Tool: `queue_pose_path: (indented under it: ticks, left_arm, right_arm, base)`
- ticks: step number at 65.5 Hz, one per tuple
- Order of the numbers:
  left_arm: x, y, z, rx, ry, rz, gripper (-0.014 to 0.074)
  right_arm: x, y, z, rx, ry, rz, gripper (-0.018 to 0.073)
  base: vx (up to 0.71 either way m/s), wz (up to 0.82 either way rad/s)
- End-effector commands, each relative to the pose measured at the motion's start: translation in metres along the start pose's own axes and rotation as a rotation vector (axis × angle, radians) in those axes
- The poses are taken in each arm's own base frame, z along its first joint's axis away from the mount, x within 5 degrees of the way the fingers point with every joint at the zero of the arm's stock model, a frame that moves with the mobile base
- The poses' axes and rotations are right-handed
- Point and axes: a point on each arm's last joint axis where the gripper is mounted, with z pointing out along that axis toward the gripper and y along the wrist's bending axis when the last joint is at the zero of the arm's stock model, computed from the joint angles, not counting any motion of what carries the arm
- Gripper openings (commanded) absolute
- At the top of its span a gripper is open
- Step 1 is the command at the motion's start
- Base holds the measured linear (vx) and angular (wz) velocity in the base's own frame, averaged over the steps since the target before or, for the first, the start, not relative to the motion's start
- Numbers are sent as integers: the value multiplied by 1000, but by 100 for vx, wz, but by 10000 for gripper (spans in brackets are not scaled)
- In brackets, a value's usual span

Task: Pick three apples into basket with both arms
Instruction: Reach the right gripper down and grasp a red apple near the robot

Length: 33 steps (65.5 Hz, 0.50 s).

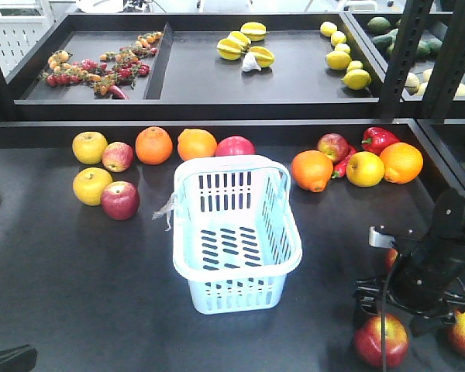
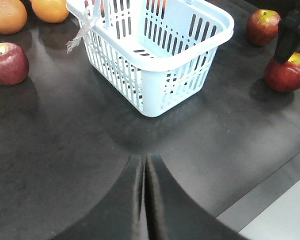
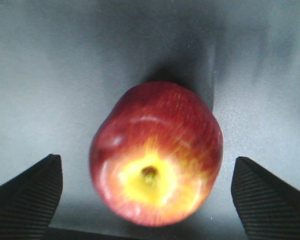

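Fingers (image 3: 27,195) of right gripper (image 3: 145,165) spread at 8 and 4 o'clock around apple (image 3: 156,145) resting on dark tabletop (image 3: 40,75): likely firm, waxy-slick, bruisable, probably best pinched across its girth; left gripper (image 2: 142,165) clenched, empty.

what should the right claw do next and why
Probably close the right claw on the apple. The apple sits centred between the open fingers, with a gap on each side, so it is lined up but not yet gripped. The basket holds no apples yet.
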Motion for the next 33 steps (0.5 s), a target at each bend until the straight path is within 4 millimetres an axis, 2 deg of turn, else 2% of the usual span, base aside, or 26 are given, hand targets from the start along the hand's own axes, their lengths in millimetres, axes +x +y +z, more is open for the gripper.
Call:
queue_pose_path:
  ticks: [1,21,28,33]
  left_arm:
    - [-12,1,-2,-13,-76,-28,-8]
    - [-12,1,-2,-13,-76,-28,-8]
    - [-12,1,-2,-13,-76,-28,-8]
    - [-12,1,-2,-13,-76,-28,-8]
  right_arm:
    - [-6,0,-8,-2,-41,3,640]
    - [-9,-5,20,5,25,50,615]
    - [-9,-6,23,4,35,54,556]
    - [-9,-6,23,3,38,55,477]
  base:
    - [0,0]
    - [0,0]
    - [0,0]
    - [0,0]
